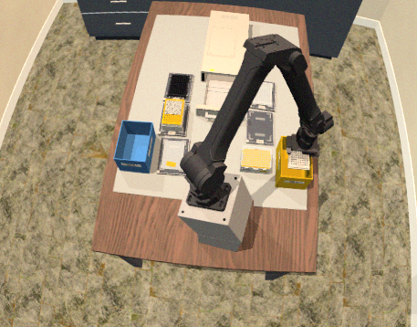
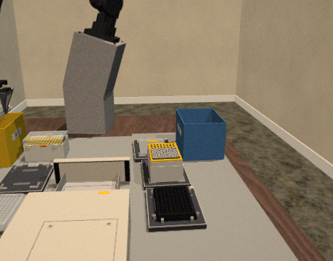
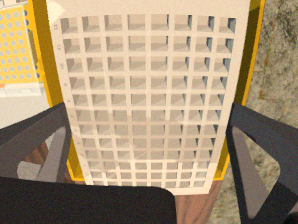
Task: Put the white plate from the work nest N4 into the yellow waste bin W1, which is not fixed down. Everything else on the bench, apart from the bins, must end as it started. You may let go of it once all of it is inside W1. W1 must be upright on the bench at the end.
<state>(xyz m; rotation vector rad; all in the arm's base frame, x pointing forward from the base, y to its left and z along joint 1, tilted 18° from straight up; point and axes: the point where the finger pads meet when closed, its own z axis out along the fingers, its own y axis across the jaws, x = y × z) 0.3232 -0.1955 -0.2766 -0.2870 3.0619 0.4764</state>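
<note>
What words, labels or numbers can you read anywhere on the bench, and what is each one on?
None can be read.
Yellow bin: small pale tag, too blurred.
Blue bin: small pale tag, too blurred.
White plate between the fingers: no text showing.

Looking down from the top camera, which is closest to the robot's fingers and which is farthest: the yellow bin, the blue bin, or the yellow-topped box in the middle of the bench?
From the gripper, which is shut on the white plate:
1. Yellow bin, right under the fingers at the bench's right edge.
2. Yellow-topped box, just left of that bin.
3. Blue bin, far across on the left side.
</note>
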